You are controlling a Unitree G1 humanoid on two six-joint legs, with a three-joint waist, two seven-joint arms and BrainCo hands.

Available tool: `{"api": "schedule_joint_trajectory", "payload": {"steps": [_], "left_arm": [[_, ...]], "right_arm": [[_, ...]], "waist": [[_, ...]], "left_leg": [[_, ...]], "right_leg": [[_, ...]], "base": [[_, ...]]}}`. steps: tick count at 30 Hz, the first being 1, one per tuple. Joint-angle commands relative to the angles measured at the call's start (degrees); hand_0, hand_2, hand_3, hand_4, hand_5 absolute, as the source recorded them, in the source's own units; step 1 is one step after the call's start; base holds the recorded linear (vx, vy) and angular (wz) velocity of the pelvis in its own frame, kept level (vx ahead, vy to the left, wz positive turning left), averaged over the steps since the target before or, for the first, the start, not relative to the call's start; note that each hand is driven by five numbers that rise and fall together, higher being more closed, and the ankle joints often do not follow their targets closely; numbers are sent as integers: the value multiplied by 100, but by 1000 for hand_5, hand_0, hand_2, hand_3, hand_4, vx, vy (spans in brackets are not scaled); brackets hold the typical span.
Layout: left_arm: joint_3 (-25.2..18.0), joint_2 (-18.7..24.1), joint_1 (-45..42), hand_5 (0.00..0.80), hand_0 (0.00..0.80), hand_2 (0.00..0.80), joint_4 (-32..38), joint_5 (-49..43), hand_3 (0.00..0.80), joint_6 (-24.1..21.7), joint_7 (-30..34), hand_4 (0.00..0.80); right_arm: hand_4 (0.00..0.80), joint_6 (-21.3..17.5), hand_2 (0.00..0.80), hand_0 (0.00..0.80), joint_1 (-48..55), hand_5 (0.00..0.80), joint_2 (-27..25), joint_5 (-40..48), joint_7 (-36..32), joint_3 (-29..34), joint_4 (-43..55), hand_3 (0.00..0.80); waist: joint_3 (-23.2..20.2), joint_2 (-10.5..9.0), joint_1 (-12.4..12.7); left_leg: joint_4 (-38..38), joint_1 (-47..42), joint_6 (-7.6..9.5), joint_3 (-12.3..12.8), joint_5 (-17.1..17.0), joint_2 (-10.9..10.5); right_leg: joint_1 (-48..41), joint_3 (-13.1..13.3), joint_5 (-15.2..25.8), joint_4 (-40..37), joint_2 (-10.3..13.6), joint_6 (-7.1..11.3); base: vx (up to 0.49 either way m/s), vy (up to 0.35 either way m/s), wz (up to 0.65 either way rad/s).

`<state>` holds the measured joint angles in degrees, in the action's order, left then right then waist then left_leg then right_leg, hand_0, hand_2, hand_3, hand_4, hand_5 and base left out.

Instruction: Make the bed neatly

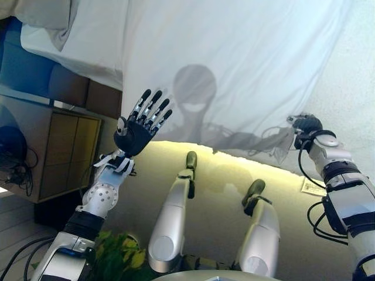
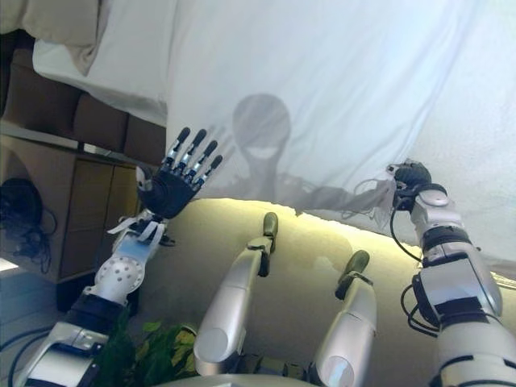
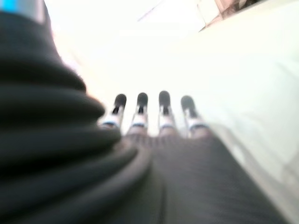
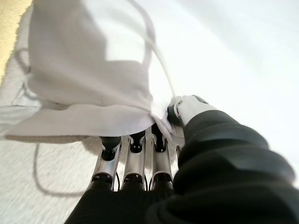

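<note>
A white sheet covers the bed and hangs over its near edge. My right hand sits at that edge on the right, thumb and fingers pinching a bunched fold of the sheet; the right wrist view shows the cloth caught between the thumb and the dark fingertips. My left hand is raised in the air at the bed's left corner, fingers straight and spread, touching nothing. In the left wrist view its fingertips point at the pale bedding.
A beige pillow or blanket lies at the bed's far left. A brown headboard panel and a wooden bedside cabinet stand to the left. The bed's pale side runs below the sheet's edge. A green plant sits at the lower left.
</note>
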<state>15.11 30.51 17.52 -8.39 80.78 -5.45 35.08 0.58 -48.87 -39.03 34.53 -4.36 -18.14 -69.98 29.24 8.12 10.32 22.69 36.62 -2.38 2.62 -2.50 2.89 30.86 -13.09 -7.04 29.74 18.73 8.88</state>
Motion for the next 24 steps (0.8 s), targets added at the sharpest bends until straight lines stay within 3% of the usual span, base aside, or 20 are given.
{"api": "schedule_joint_trajectory", "payload": {"steps": [1,16,24], "left_arm": [[-145,106,146,0,0,0,233,87,0,-136,171,0],[-463,597,-155,0,0,0,677,171,0,-11,-361,0],[-592,706,-237,0,0,0,693,258,0,150,-458,0]], "right_arm": [[800,133,800,800,248,800,-140,-12,36,46,-96,800],[800,779,800,800,1775,800,-944,-383,969,956,-701,800],[800,727,800,800,1880,800,-1114,-302,938,1171,-691,800]], "waist": [[56,-100,33],[56,-426,-159],[56,-493,-163]], "left_leg": [[-154,-348,188,99,523,-284],[-148,-681,184,179,619,-125],[-69,-755,190,190,667,-84]], "right_leg": [[212,-303,438,-94,-250,-178],[-255,-259,541,-372,-372,-123],[-385,-256,508,-361,-387,-129]], "base": [[-30,-18,-4],[48,-42,1],[27,-22,1]]}}
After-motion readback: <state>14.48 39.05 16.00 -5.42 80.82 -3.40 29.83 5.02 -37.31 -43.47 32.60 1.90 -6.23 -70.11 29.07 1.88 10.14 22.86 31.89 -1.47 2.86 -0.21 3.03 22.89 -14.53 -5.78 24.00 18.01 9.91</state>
